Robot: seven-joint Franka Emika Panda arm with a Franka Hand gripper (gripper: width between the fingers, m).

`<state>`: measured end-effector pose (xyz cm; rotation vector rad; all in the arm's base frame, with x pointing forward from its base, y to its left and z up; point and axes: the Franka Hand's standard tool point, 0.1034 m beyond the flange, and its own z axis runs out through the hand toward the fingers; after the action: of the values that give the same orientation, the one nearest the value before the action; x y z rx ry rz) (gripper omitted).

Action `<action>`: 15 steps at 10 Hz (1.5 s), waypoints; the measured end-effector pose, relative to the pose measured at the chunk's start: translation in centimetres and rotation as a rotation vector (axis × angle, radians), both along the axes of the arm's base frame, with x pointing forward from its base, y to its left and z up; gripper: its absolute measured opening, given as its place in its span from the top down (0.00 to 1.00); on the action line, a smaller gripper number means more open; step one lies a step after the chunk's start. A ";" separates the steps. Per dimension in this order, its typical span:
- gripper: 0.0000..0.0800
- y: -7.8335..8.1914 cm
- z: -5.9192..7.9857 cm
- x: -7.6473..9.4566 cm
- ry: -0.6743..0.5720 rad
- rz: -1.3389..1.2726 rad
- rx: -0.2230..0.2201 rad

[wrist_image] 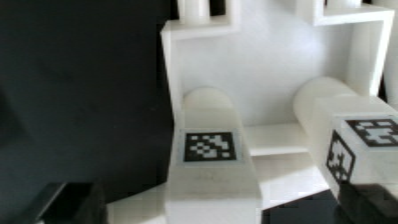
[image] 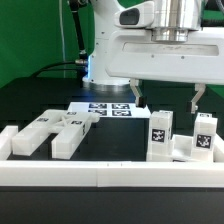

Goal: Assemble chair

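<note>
Black table [image: 25, 108] below, my fingers [image: 133, 93] hang spread apart and empty above two upright white tagged plastic chair legs [image: 160, 133], held upright, I judge, by the blocky white seat piece [wrist_image: 267, 70]; loose white chair parts [image: 50, 130] wait toward the exterior view's left.

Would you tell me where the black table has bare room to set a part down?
The bare patch of black table lies between the loose chunky white plastic pieces and the two upright tagged white posts, bordered by the marker board and white rail. Crowded under the open gripper.
</note>
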<state>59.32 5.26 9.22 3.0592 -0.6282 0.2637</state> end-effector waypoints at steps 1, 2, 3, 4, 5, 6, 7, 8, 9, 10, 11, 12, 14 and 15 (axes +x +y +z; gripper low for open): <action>0.19 0.0 0.0 0.0 0.000 0.000 0.000; 0.19 0.0 0.0 0.0 0.001 0.000 0.000; 0.19 -0.1 -0.1 -0.1 -0.010 0.016 -0.005; 0.19 -0.3 -0.7 -1.3 -0.033 0.049 -0.017; 0.19 -0.5 -1.3 -2.2 -0.028 0.048 -0.020; 0.19 -0.4 -1.9 -2.4 -0.038 0.050 -0.028; 0.19 -0.1 -3.3 -2.7 -0.060 0.061 -0.043; 0.19 0.0 -4.4 -3.0 -0.051 0.068 -0.052; 0.19 -0.1 -5.0 -3.2 -0.045 0.070 -0.058; 0.19 0.1 -5.6 -3.3 -0.042 0.077 -0.062; 0.19 0.3 -6.0 -3.6 -0.035 0.082 -0.065; 0.19 0.3 -6.6 -3.9 -0.025 0.087 -0.070; 0.19 0.5 -7.7 -4.5 -0.008 0.096 -0.079; 0.19 0.7 -8.1 -4.7 -0.002 0.102 -0.082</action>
<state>54.59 5.92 1.11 3.0165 -0.4505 0.2858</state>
